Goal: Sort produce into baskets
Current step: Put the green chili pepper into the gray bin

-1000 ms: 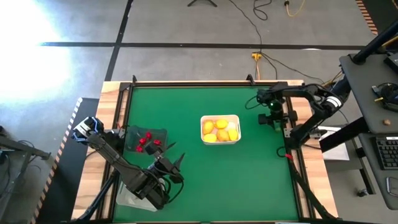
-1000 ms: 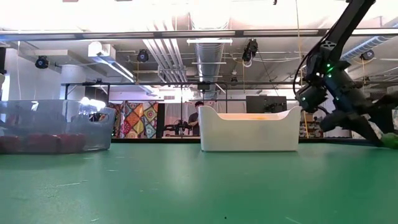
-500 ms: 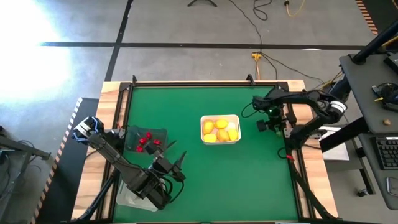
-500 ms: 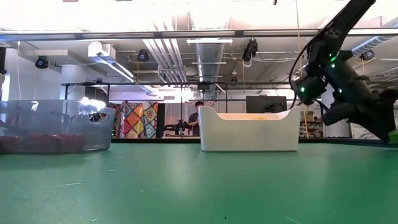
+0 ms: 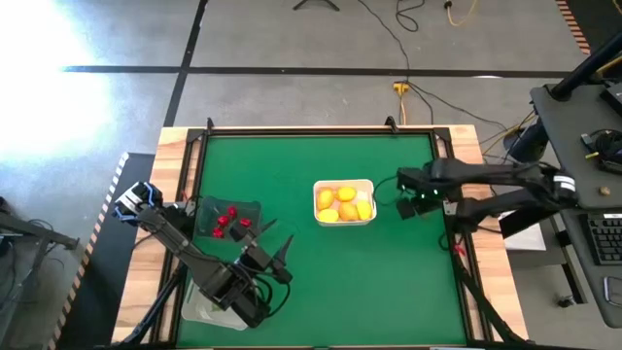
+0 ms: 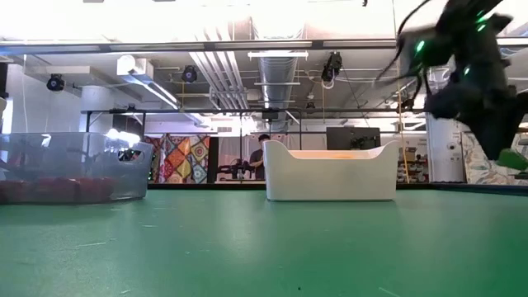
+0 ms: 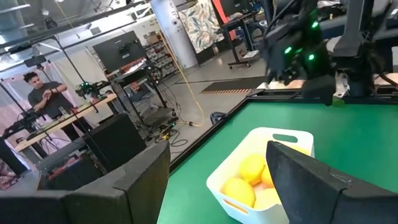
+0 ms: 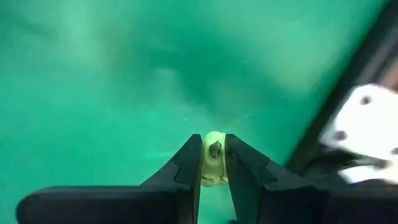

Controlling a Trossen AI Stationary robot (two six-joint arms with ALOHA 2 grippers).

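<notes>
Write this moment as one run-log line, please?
right gripper: shut on small green piece, beside white tub | left gripper: open, waiting near smoky tub

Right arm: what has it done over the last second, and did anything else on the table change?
The right gripper closed on a small green piece at the table's right edge, lifted off the mat and swung toward the white basket; it now hangs just right of it. The left gripper stayed open near the dark basket, and the baskets with their yellow fruits and red pieces did not move.
</notes>
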